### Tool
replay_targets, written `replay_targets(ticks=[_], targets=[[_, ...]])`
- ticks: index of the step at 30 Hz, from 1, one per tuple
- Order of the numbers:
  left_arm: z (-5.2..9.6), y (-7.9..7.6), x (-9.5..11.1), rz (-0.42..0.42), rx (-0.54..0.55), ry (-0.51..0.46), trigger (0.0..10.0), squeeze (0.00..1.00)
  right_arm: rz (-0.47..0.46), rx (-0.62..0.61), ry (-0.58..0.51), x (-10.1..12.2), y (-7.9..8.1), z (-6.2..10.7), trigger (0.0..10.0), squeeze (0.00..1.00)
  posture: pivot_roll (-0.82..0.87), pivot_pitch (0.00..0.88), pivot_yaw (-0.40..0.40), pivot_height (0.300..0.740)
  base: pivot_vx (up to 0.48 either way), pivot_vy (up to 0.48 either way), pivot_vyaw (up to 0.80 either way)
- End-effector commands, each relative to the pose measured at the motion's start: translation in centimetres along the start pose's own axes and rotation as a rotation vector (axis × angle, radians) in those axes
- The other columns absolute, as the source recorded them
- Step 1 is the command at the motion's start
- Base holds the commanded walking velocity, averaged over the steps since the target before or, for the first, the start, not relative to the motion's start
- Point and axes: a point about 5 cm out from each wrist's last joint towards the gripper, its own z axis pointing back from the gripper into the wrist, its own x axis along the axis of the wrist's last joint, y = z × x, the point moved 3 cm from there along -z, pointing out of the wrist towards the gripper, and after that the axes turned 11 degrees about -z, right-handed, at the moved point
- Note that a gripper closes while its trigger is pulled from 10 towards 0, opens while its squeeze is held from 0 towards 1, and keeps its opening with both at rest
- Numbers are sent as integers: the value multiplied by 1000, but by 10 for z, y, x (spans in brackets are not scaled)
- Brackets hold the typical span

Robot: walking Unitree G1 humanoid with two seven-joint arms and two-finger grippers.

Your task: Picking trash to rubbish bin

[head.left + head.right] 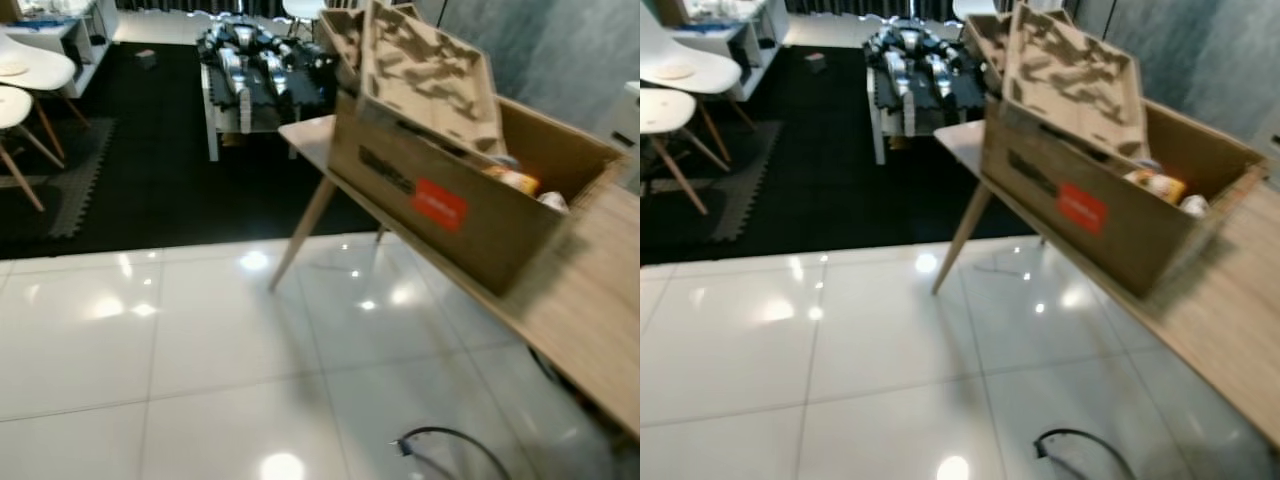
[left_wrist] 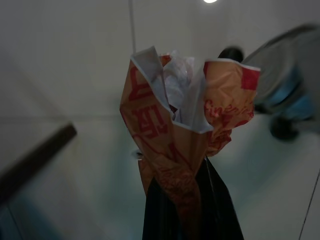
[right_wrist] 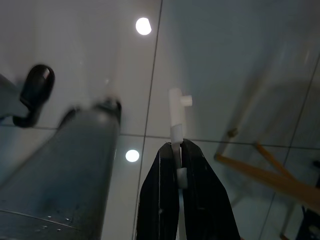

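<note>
Carrying a load in each arm, the robot's left claw [image 2: 192, 210] is clamped on a crumpled orange-and-white wrapper [image 2: 175, 130] and its right claw [image 3: 182, 200] pinches a small white plastic piece [image 3: 176, 117], both held low over the glossy tiled floor [image 1: 150, 340], apparently so they can be hauled off together. Ahead, an open cardboard box [image 1: 450, 190] already holding scraps sits on a wooden worktop [image 1: 590, 300], likely the bin; beyond it lie black mats [image 1: 150, 170] and white chairs [image 1: 30, 85].
</note>
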Motion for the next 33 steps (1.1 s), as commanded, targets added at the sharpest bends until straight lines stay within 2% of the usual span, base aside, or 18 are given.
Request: replay_targets(ticks=[1,11,16,27,30,33], targets=[[-1,-7,2,-13,-18,-4,10000,0,-11,-35,27,-10,-13,2,10000,0,154,59,-71,740,454,0,0],[-1,-9,-1,-23,-21,1,10000,0,-19,-42,32,-12,-15,3,10000,0,152,55,-71,740,450,0,0],[-1,-9,0,-25,-17,-1,10000,0,-11,-41,36,-13,-16,3,10000,0,149,55,-72,740,374,0,-616],[-1,-9,4,-9,-5,-20,10000,0,-18,-46,44,-14,-18,3,10000,0,138,56,-72,740,0,0,-800],[-2,-7,19,-8,0,-63,10000,0,-24,-53,48,-16,-19,3,10000,0,135,61,-70,740,0,0,-800],[-3,-6,24,-12,3,-79,10000,0,-25,-60,51,-16,-20,4,10000,0,133,61,-68,740,0,0,-800]])
